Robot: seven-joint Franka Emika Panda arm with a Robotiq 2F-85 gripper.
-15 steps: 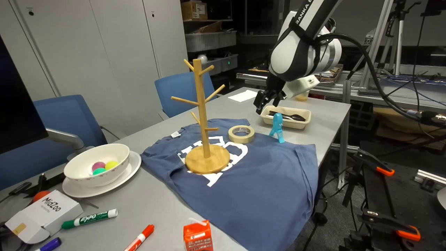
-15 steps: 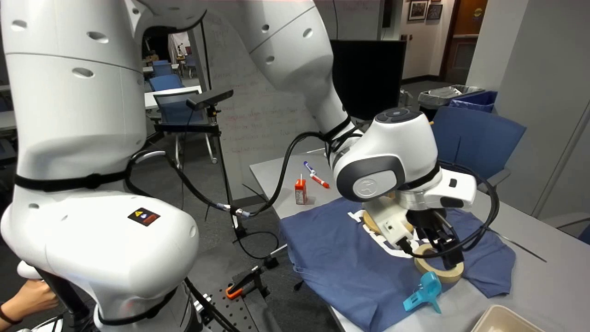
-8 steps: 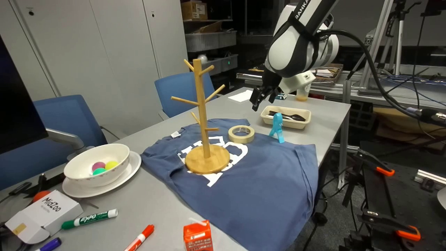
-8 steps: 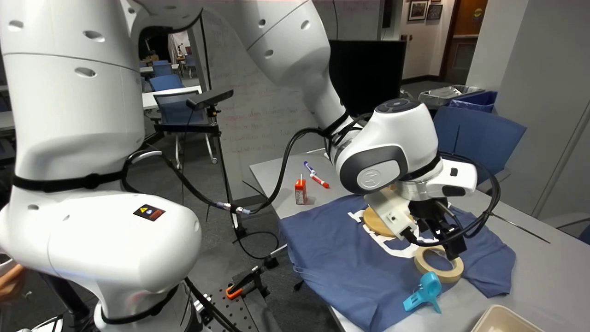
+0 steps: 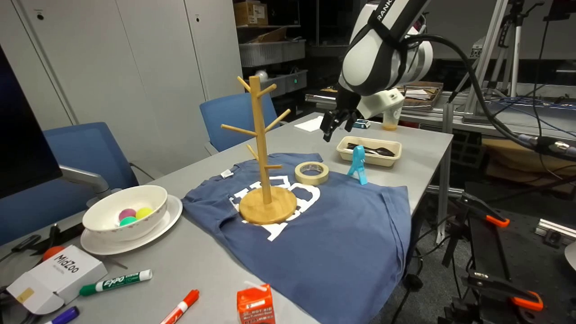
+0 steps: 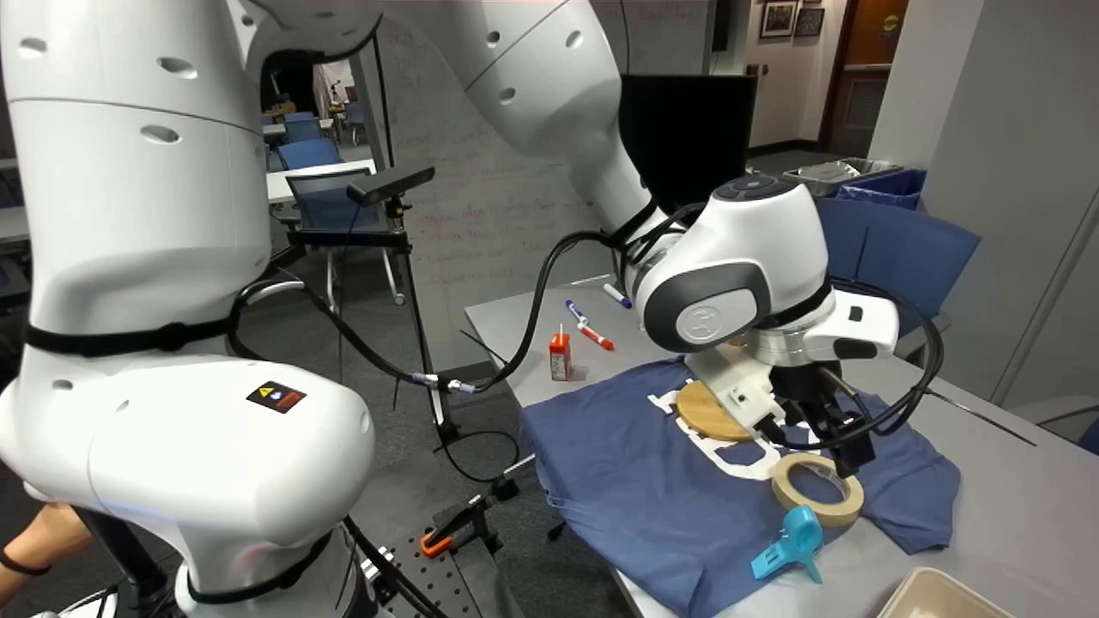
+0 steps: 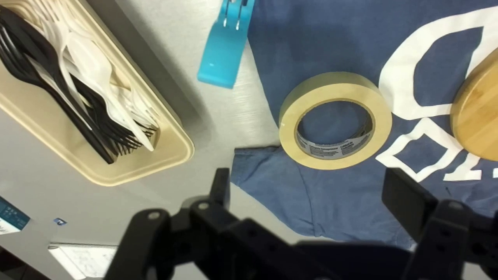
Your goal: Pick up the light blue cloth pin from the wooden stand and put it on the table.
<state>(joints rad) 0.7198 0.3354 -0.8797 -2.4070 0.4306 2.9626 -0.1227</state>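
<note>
The light blue cloth pin [image 5: 357, 163] stands at the edge of the dark blue printed cloth on the grey table [image 5: 211, 270], apart from the wooden stand [image 5: 262, 157]. It also shows in the other views [image 6: 797, 536] [image 7: 225, 52]. The stand is upright on the cloth with nothing hung on its pegs. In an exterior view the arm hides its pole and only the round base [image 6: 708, 410] shows. My gripper [image 7: 311, 190] is open and empty, above the table and cloth near the tape roll. The cloth pin lies beyond the fingertips at the top of the wrist view.
A masking tape roll [image 5: 311, 173] lies on the cloth between the stand and the pin. A beige tray [image 5: 393, 157] of plastic cutlery stands beside the pin. A bowl on a plate [image 5: 126, 216], a red carton [image 5: 255, 306] and markers are on the table.
My gripper has risen slightly and shifted a little away from the cloth pin. It stays open. The cloth pin, stand and tape have not moved.
</note>
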